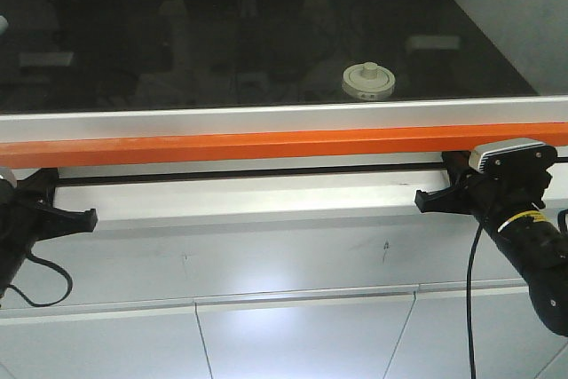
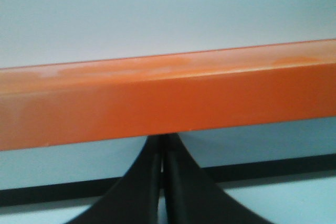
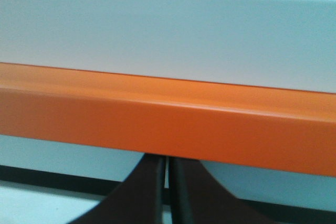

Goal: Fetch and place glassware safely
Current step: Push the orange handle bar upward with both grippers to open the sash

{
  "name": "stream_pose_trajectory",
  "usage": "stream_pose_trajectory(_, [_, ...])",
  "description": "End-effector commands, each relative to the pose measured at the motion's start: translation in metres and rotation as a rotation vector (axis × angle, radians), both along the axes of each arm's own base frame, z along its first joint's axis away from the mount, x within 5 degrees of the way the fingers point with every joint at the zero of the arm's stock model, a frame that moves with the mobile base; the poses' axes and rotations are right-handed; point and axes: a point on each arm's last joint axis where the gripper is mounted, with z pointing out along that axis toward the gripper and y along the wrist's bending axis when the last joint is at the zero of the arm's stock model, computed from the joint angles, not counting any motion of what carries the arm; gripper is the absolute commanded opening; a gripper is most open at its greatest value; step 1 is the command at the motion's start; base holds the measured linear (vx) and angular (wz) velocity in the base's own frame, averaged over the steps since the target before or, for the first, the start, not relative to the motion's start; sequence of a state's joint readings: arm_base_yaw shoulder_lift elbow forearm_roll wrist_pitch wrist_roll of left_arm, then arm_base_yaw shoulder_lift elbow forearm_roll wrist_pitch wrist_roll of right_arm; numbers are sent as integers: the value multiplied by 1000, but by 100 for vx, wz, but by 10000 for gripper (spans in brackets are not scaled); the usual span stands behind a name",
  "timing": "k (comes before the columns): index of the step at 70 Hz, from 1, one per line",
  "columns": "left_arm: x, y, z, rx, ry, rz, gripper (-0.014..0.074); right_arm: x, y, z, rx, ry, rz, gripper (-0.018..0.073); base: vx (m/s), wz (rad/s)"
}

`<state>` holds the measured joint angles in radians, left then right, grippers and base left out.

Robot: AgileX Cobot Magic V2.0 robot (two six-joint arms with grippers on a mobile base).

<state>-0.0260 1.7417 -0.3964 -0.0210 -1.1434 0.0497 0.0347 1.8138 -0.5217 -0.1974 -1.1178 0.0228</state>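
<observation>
The glassware point(image 1: 367, 81), a squat clear jar with a cream-white knobbed lid, stands on the dark glossy tabletop point(image 1: 222, 42) near its front edge, right of centre. My left gripper point(image 1: 84, 217) is low at the left, below the orange rail point(image 1: 284, 144), its jaws together and empty; in the left wrist view point(image 2: 161, 153) the tips sit just under the rail. My right gripper point(image 1: 426, 200) is low at the right, also below the rail, jaws together and empty, as the right wrist view point(image 3: 167, 169) shows. The jar is hidden from both wrist views.
A silver band point(image 1: 266, 119) and the orange rail run along the table's front, between the grippers and the jar. White cabinet fronts point(image 1: 293, 335) lie below. A pale block point(image 1: 433, 42) rests or is reflected at the tabletop's right.
</observation>
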Motion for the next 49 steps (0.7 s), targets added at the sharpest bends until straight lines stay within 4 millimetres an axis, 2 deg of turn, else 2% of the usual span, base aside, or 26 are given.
stream_pose_trajectory(1, [3, 1, 35, -48, -289, 8, 0, 7, 1, 32, 21, -207, 9, -1, 0, 0])
stream_pose_trajectory(16, [3, 1, 37, -47, -294, 7, 0, 7, 1, 33, 21, -208, 9, -1, 0, 0])
stream_pose_trajectory(34, [-3, 1, 56, -20, -364, 7, 0, 7, 1, 33, 21, -208, 9, -1, 0, 0])
stream_pose_trajectory(49, [-2, 1, 53, -21, -329, 7, 0, 7, 1, 33, 21, -208, 9, -1, 0, 0])
